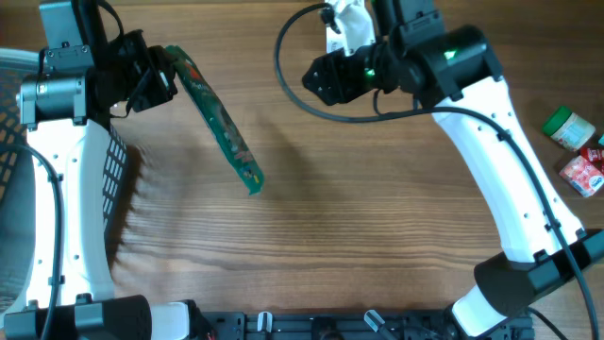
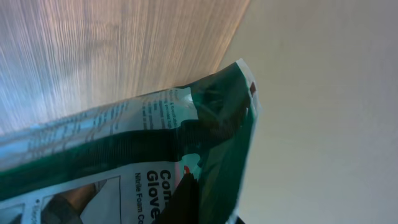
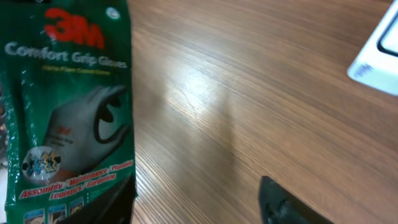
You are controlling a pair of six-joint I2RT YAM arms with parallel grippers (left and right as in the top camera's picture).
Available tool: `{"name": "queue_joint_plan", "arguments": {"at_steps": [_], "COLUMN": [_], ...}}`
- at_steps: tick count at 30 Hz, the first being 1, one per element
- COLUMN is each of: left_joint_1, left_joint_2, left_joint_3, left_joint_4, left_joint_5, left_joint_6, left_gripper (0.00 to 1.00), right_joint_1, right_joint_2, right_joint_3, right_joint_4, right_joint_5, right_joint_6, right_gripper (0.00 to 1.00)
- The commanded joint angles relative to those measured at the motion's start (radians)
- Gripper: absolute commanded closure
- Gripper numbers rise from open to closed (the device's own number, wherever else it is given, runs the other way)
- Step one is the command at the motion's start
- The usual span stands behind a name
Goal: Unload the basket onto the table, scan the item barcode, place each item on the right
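Right wrist: one glove pack (image 3: 68, 106), reads "3M Comfort Grip Gloves", "Assembly · Maintenance". Left wrist: reads "Nitrile Foam". Overhead: left gripper (image 1: 156, 80) clenched on pack's far-left end, rest slanting toward table (image 1: 377, 227) centre. Right gripper (image 1: 319, 80) released, empty, far centre; one white device (image 1: 349, 24) beside it.

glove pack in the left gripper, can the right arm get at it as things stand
Probably yes: the glove pack sticks out from the left gripper toward the right gripper, with only bare table between them.
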State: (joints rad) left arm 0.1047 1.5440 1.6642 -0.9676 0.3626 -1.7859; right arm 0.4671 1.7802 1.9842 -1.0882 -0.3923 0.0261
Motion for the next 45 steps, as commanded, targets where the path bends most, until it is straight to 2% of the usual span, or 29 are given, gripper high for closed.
{"name": "queue_joint_plan", "arguments": {"at_steps": [1,2,6,11,14,18,22,33,36,38,40,41,42,43,45], "left_joint_1": [0.002,0.002,0.002,0.002,0.002,0.002,0.002,0.002,0.002,0.002,0.002,0.002,0.002,0.002,0.002], "left_joint_2": [-0.013,-0.013,-0.013,-0.012,-0.012,-0.012,-0.012,-0.012,-0.012,-0.012,-0.012,-0.012,-0.012,-0.012,-0.013], "left_joint_3": [0.001,0.001,0.001,0.001,0.001,0.001,0.001,0.001,0.001,0.001,0.001,0.001,0.001,0.001,0.001], "left_joint_4": [-0.002,-0.003,-0.016,-0.024,-0.033,-0.047,-0.047,-0.047,-0.047,-0.047,-0.051,-0.055,-0.067,-0.073,-0.092], "left_joint_5": [-0.045,-0.066,-0.077,-0.106,-0.108,-0.129,-0.129,-0.129,-0.129,-0.129,-0.129,-0.129,-0.129,-0.129,-0.129], "left_joint_6": [-0.191,-0.195,-0.227,-0.227,-0.227,-0.227,-0.227,-0.227,-0.227,-0.226,-0.218,-0.215,-0.214,-0.211,-0.200], "left_gripper": [0.96,0.96,0.96,0.96,0.96,0.96,0.96,0.96,0.96,0.96,0.96,0.96,0.96,0.96,0.91], "right_joint_1": [0.069,0.094,0.167,0.200,0.214,0.254,0.304,0.360,0.360,0.360,0.360,0.360,0.360,0.360,0.352], "right_joint_2": [-0.005,-0.005,-0.005,-0.005,-0.005,-0.004,0.003,0.119,0.162,0.167,0.167,0.167,0.169,0.169,0.169], "right_joint_3": [0.003,0.003,0.003,0.003,0.003,0.003,0.003,0.003,0.003,0.003,0.003,0.003,0.003,0.003,0.003], "right_joint_4": [0.009,0.008,0.010,0.019,0.051,0.083,0.087,0.146,0.158,0.183,0.214,0.220,0.219,0.213,0.203], "right_joint_5": [-0.075,-0.076,0.042,0.057,0.056,0.075,0.237,0.236,0.240,0.253,0.303,0.313,0.315,0.315,0.314], "right_joint_6": [-0.108,-0.132,-0.138,-0.140,-0.159,-0.216,-0.216,-0.205,-0.153,-0.135,-0.128,-0.127,-0.127,-0.107,-0.061], "right_gripper": [0.26,0.21,0.21,0.19,0.10,0.02,0.01,0.02,0.10,0.22,0.45,0.62,0.90,0.96,0.96]}}
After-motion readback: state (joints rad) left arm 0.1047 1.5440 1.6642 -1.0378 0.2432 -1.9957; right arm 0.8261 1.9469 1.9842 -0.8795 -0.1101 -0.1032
